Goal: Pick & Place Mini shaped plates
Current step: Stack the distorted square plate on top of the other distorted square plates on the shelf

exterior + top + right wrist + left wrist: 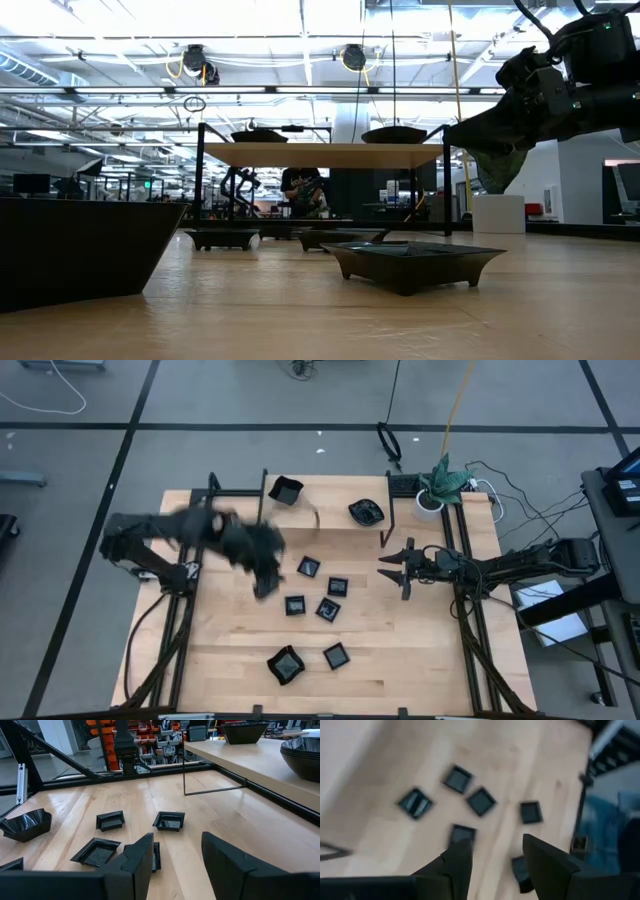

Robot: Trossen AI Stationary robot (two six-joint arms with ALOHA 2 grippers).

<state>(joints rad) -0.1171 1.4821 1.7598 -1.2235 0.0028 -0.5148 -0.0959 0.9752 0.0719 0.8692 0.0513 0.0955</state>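
Several small black mini shaped plates lie flat on the wooden table (230, 670): small squares (308, 567), (337, 587), (294, 605), (328, 610), (336, 655) and a larger wavy-rimmed one (286, 665). My left gripper (265, 585) hangs blurred above the table just left of the cluster, slanting down. It is open with nothing between its fingers (495, 862), and plates (481, 801) show below it. My right gripper (400, 568) waits level at the cluster's right, open and empty (175, 855), facing the plates (169, 820).
A raised wooden shelf (330, 525) spans the table's far side. On it stand a square black dish (286, 490) and a roundish stack (366, 512). A potted plant (440, 485) stands at the far right corner. Black frame rails run along both sides.
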